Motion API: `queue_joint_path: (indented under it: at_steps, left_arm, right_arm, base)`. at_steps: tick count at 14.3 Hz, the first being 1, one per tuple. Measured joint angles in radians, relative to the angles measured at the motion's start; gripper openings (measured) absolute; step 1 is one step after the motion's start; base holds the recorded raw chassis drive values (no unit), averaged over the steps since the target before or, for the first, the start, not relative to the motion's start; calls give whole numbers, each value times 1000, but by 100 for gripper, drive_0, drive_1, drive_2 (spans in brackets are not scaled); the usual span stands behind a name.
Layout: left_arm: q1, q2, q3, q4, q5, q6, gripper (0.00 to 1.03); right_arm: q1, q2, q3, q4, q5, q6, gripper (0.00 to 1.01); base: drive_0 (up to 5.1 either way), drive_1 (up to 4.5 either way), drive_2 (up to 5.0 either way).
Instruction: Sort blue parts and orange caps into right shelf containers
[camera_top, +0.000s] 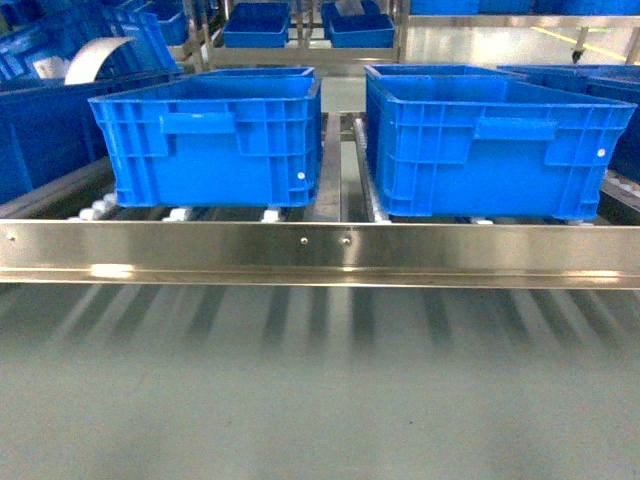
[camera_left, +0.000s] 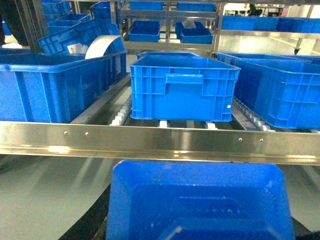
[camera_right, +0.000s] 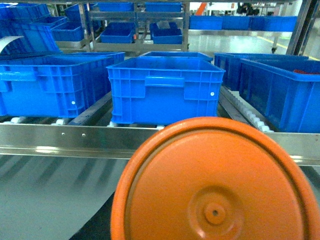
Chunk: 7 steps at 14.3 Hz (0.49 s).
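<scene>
A blue part (camera_left: 200, 200), a shallow tray-like moulding, fills the bottom of the left wrist view and hangs in front of the steel rail, held by my left gripper, whose fingers are hidden behind it. A round orange cap (camera_right: 215, 185) fills the bottom of the right wrist view in the same way and hides my right gripper's fingers. Two deep blue crates stand on the roller shelf ahead, the left one (camera_top: 215, 150) and the right one (camera_top: 490, 150). Neither gripper shows in the head view.
A steel front rail (camera_top: 320, 250) runs across the shelf below the crates. More blue crates stand at both sides (camera_left: 50, 85) (camera_right: 282, 90) and on racks behind (camera_top: 255, 25). A white curved sheet (camera_top: 95, 55) sticks out of a bin at the far left. Grey floor lies in front.
</scene>
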Motion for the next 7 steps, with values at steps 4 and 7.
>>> queue_joint_path:
  at_steps: [4, 7]
  left_arm:
    - [0, 0, 0, 0, 1, 0, 44]
    - [0, 0, 0, 1, 0, 0, 44]
  right_arm:
    - [0, 0, 0, 2, -1, -1, 44]
    - [0, 0, 0, 2, 0, -1, 44]
  base:
    - [0, 0, 0]
    - [0, 0, 0]
